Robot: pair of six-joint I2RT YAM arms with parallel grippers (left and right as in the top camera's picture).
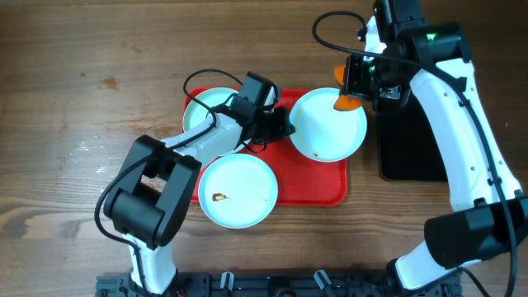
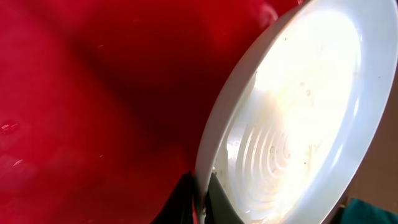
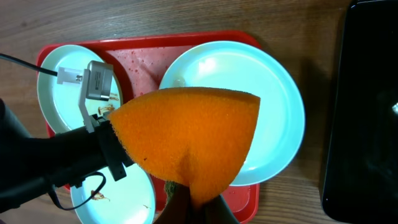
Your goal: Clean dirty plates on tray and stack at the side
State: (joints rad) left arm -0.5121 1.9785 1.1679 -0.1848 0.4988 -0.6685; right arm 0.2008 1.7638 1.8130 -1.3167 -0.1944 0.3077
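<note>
The red tray [image 1: 322, 186] holds three pale plates. My left gripper [image 1: 285, 129] is shut on the left rim of the right-hand plate [image 1: 330, 128]; in the left wrist view that rim [image 2: 208, 155] runs down between my dark fingers [image 2: 219, 202] over the tray [image 2: 93, 112]. My right gripper [image 1: 356, 82] hovers over the same plate's far right edge, shut on an orange sponge [image 1: 345, 103], which covers the middle of the right wrist view [image 3: 193, 137]. The front plate [image 1: 239, 191] carries a brown smear. My left arm partly covers the back-left plate [image 1: 205, 107].
A black tray [image 1: 412, 136] lies right of the red one, under my right arm, and shows again in the right wrist view [image 3: 367, 106]. Bare wooden table [image 1: 74, 99] stretches to the left. A cable loops above the back-left plate.
</note>
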